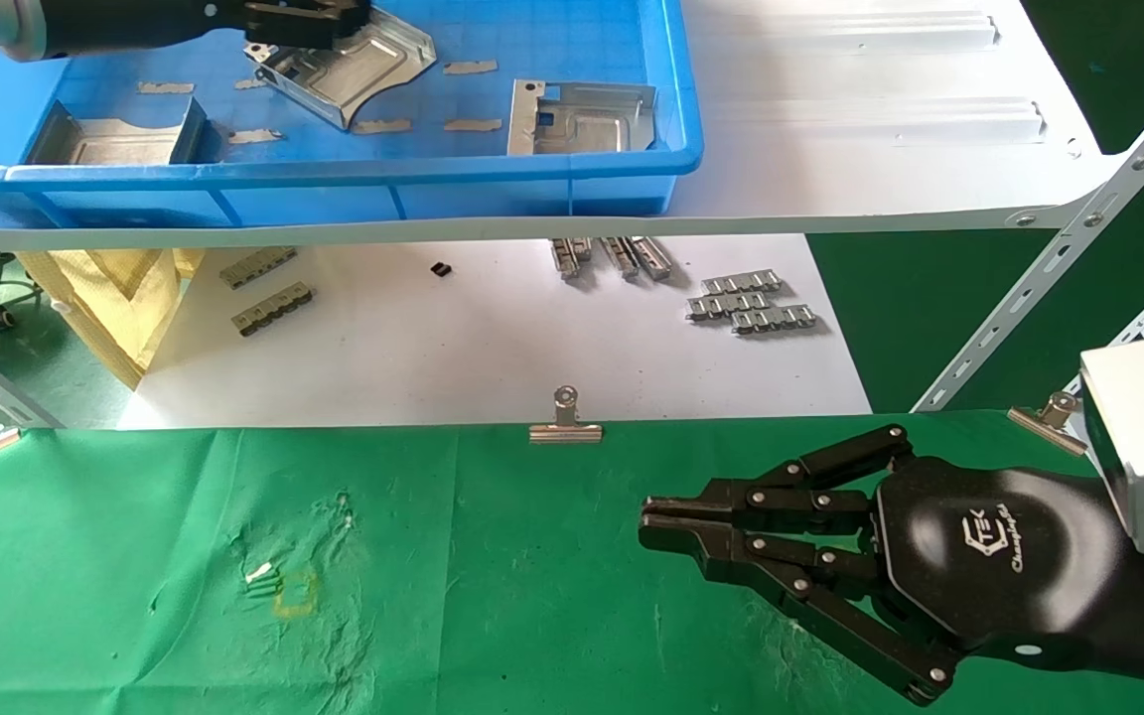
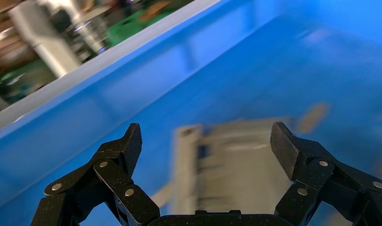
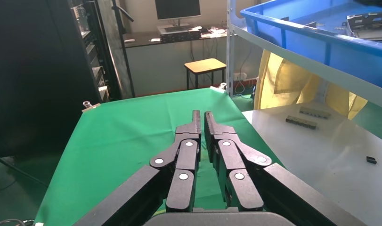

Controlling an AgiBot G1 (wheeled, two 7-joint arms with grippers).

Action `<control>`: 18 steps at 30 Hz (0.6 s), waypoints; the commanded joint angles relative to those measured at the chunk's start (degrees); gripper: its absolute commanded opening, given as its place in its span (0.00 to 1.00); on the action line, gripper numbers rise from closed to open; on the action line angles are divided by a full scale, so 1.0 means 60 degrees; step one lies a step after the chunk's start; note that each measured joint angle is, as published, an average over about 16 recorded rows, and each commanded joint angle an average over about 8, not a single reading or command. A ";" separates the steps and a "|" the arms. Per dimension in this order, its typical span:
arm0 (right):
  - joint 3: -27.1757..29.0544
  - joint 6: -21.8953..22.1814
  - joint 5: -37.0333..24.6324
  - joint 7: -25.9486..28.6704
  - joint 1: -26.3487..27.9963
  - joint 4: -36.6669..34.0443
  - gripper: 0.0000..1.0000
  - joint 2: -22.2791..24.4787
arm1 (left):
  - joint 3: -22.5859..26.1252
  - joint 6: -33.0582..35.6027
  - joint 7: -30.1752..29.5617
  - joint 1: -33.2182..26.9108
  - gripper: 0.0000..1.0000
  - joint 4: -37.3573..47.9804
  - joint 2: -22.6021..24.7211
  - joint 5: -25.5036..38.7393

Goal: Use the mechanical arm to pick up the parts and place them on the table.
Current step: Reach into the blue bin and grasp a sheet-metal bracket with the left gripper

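My left gripper [image 1: 349, 25] reaches into the blue bin [image 1: 334, 171] on the shelf and hovers over a silver stamped part [image 1: 363, 65]. In the left wrist view the left gripper [image 2: 208, 141] is open wide, and the blurred part [image 2: 236, 165] lies between its fingers, with both fingertips apart from it. Two more parts lie in the bin, one at the right [image 1: 582, 119] and one at the left [image 1: 120, 139]. My right gripper [image 1: 646, 526] is shut and empty, high over the green cloth table [image 1: 433, 596]; it also shows in the right wrist view [image 3: 202, 115].
A yellow square outline [image 1: 296, 593] marks the cloth at the left. Binder clips [image 1: 565, 427] hold the cloth's far edge. Ridged metal strips [image 1: 751, 303] lie on the white sheet behind it. The white shelf edge [image 1: 532, 230] and its slanted brace [image 1: 1059, 268] overhang.
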 commanded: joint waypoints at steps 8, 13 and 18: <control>-0.0001 0.0000 0.0001 -0.0001 0.0000 0.0000 1.00 0.0000 | 0.0244 -0.0964 0.0104 -0.0439 0.00 0.1333 0.0533 0.0464; -0.0002 0.0001 0.0001 -0.0001 0.0000 0.0000 1.00 0.0001 | 0.0240 -0.1122 0.0018 -0.0498 0.00 0.1652 0.0638 0.0459; -0.0002 0.0001 0.0002 -0.0001 0.0001 0.0000 1.00 0.0001 | 0.0221 -0.1343 -0.0044 -0.0495 0.00 0.1833 0.0685 0.0434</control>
